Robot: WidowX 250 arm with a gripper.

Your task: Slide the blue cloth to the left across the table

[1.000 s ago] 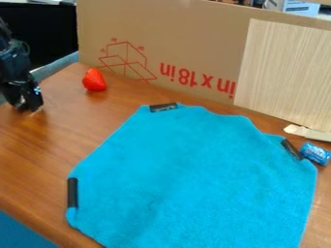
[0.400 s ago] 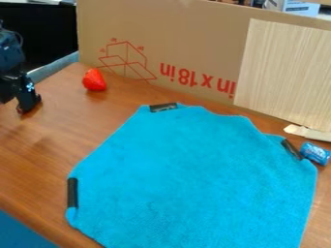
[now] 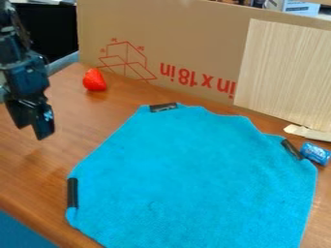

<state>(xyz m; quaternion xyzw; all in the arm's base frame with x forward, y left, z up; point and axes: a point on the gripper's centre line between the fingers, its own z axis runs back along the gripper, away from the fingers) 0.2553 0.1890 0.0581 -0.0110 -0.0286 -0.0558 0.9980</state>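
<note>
Blue cloth point(image 3: 194, 169) lies right of the gripper point(image 3: 33, 131), slightly lower in view

In the camera view, the gripper hangs at left above the wooden table point(image 3: 32, 179), its fingers somewhat apart and nothing between. The cloth is spread on the table; its nearest black strip point(image 3: 72, 193) runs lengthwise up-down. The strawberry point(image 3: 94, 80) sits at upper right from the gripper.

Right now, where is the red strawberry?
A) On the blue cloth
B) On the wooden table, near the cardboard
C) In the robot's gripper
B: the strawberry sits on the wooden table near the cardboard, off the blue cloth and apart from the gripper.
</note>
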